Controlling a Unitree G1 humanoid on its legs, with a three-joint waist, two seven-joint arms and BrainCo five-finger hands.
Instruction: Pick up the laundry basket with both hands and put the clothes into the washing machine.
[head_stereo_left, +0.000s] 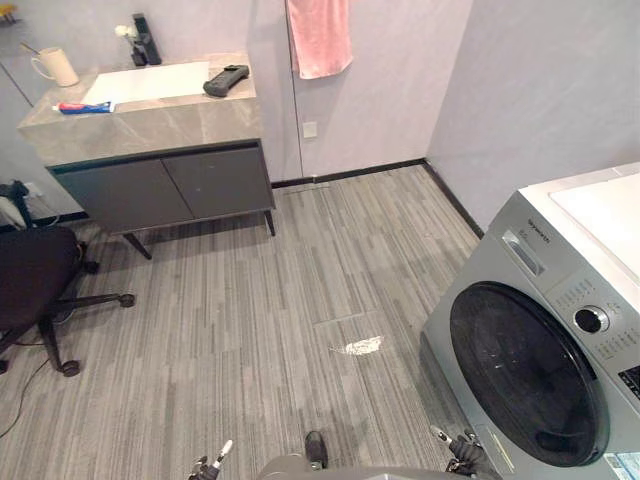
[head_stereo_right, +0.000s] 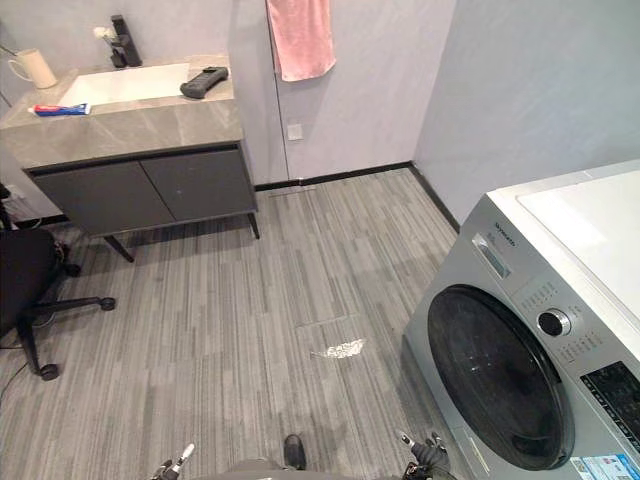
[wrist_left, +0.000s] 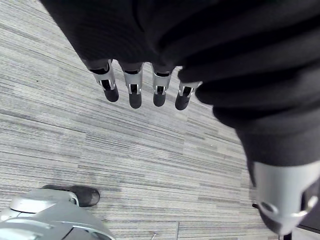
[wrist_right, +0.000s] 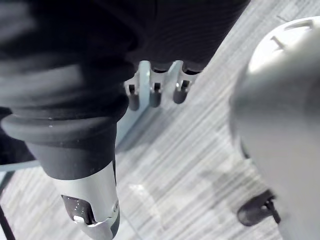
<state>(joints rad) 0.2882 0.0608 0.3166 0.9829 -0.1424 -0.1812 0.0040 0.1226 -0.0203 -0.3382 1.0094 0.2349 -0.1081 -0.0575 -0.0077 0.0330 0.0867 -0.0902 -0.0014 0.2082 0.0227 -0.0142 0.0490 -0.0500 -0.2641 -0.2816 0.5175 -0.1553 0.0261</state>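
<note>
The washing machine (head_stereo_left: 480, 300) stands at the right side of the scene, near the robot, with its front turned to the left and a little toward the robot. Its round dark door (head_stereo_left: 525, 372) is closed and fills most of the front. Above the door there is a sloped control panel with a knob (head_stereo_left: 591, 320), and the top of the machine is flat and white.

The right hand (head_stereo_left: 462, 452) hangs low at the near edge, just beside the lower left corner of the machine. The left hand (head_stereo_left: 212, 463) hangs at the same height, well apart from the machine, over the grey striped floor (head_stereo_left: 300, 300). So the right hand is clearly the nearer one to the door, and the door lies to the right and a little farther away from it.

In the wrist views, the fingers (wrist_left: 132, 92) of the left hand are straight, side by side with small gaps, and hold nothing. The fingers (wrist_right: 155, 92) of the right hand are also straight and empty, with the thumb standing apart.

Where the laundry basket is, I cannot tell from these pictures. I judge that the task is at its very start: the basket must first be found and lifted, and the door must be opened.

At the far left there is a grey cabinet with a stone worktop (head_stereo_left: 150, 115), a pink towel (head_stereo_left: 320, 38) hangs on the far wall, and an office chair (head_stereo_left: 35, 275) stands at the left.
</note>
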